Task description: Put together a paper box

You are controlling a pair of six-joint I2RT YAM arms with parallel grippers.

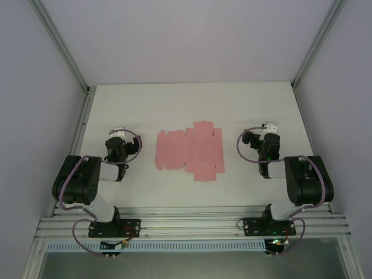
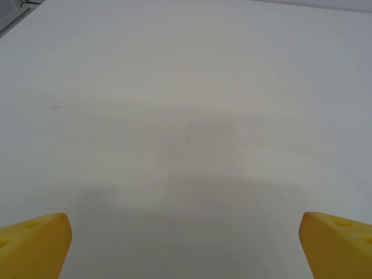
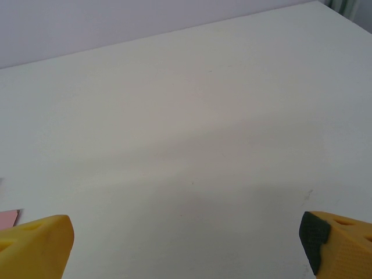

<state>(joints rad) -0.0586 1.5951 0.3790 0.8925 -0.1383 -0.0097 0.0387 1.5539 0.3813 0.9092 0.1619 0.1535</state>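
Observation:
The paper box is a flat pink die-cut sheet [image 1: 190, 151] with tabs and creases, lying unfolded on the white table [image 1: 192, 104] midway between the two arms. My left gripper [image 1: 120, 132] rests to the left of the sheet, apart from it. My right gripper [image 1: 268, 128] rests to the right, also apart. Both stand open, their yellow fingertips [image 2: 34, 244] [image 3: 35, 244] wide apart over bare table. A pink corner of the sheet [image 3: 9, 217] peeks in at the left edge of the right wrist view.
Metal frame posts [image 1: 65, 52] rise at the table's back corners beside pale walls. An aluminium rail [image 1: 192, 224] carries both arm bases along the near edge. Bare tabletop lies behind the sheet.

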